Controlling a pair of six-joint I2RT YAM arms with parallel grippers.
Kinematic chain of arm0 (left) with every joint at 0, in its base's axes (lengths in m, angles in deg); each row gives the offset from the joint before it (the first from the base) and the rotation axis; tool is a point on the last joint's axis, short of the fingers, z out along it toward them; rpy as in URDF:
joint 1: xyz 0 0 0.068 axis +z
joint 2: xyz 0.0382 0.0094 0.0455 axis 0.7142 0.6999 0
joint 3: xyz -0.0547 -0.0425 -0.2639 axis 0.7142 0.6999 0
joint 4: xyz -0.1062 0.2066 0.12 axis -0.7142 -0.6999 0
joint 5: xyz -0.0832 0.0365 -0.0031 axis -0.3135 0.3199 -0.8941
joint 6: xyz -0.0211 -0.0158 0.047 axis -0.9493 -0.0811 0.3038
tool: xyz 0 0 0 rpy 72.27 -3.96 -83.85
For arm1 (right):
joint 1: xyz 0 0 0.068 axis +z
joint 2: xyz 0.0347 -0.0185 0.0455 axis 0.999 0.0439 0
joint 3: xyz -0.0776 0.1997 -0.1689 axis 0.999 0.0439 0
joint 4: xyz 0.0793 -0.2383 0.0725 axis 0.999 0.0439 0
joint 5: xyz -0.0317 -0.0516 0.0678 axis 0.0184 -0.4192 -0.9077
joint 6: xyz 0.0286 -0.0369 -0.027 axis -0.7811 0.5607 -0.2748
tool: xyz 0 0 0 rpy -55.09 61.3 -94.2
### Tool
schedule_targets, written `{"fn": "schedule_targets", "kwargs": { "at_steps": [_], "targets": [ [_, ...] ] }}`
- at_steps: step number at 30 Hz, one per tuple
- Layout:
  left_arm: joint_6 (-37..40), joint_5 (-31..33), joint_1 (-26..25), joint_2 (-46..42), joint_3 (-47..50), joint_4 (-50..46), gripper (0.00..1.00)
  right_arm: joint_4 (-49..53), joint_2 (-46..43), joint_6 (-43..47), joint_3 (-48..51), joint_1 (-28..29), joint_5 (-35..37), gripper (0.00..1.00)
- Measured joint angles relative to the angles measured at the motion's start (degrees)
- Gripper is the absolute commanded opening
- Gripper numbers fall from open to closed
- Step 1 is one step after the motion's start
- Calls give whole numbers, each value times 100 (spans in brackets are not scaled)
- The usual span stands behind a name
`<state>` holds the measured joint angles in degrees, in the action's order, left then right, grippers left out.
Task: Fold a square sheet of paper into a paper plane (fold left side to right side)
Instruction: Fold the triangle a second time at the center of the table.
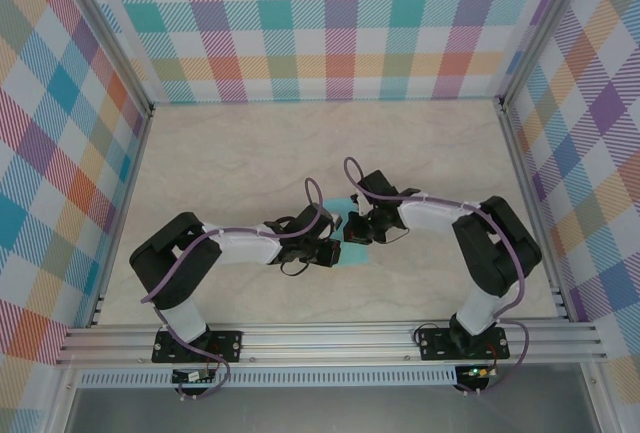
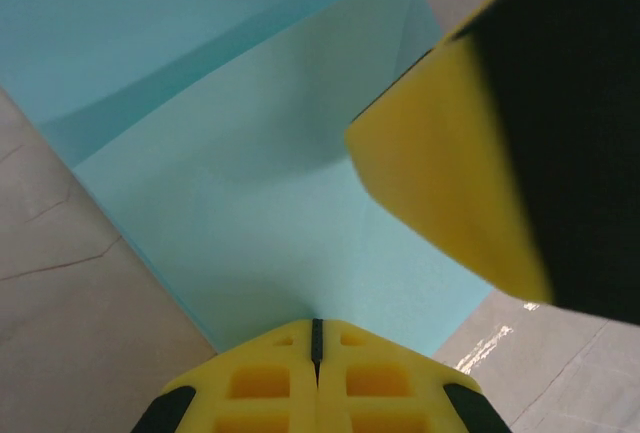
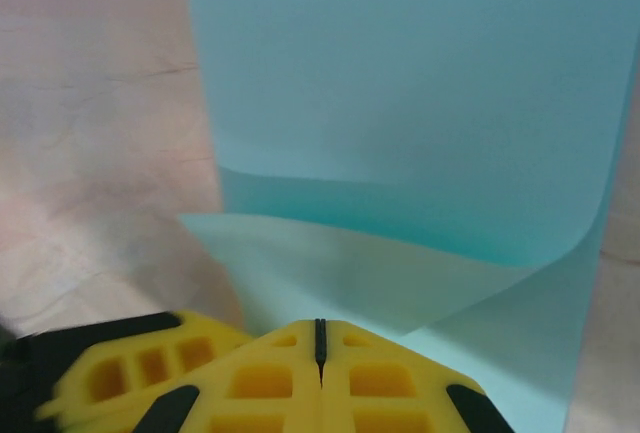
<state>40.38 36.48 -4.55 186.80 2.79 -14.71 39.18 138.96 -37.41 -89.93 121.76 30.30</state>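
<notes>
- Left gripper (image 2: 316,331): jaws fully closed, the yellow fingertips meet in a thin seam. The tips sit right at the near corner of the paper (image 2: 270,203). Can't tell if it's pinching any of it or just pressing down.
- Right gripper (image 3: 320,331): same deal, closed tight with its tips at the paper's edge. No way to say if anything is caught between them.
- The two grippers are just beside each other. One yellow finger (image 2: 440,183) of the right one looms over the sheet in the left wrist view, pretty blurry.
- The paper is turquoise and smooth, more a half-folded sheet than a dart. A paler layer lies flat up front, and behind it another part curls up in a soft bend.
- From above it sits around the middle of the desk (image 1: 250,153), slightly toward the near edge.
- Part of it hides under the grippers there, with broad patches poking out.
- The wrist views cut off its far edges, so the overall outline is anyone's guess.
</notes>
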Motion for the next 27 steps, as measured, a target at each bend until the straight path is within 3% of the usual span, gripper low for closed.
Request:
{"fn": "schedule_targets", "kwargs": {
  "at_steps": [11, 19, 27],
  "targets": [
    [0, 74, -11, 0, 0, 50, 4, 258, 354, 293, -326, -177, 210, 4],
    [0, 251, -11, 2, 0, 105, 3, 426, 350, 612, -326, -623, 118, 4],
    [0, 256, -11, -13, 2, 96, 3, 503, 348, 800, -457, -999, 485, 4]
  ]
}}
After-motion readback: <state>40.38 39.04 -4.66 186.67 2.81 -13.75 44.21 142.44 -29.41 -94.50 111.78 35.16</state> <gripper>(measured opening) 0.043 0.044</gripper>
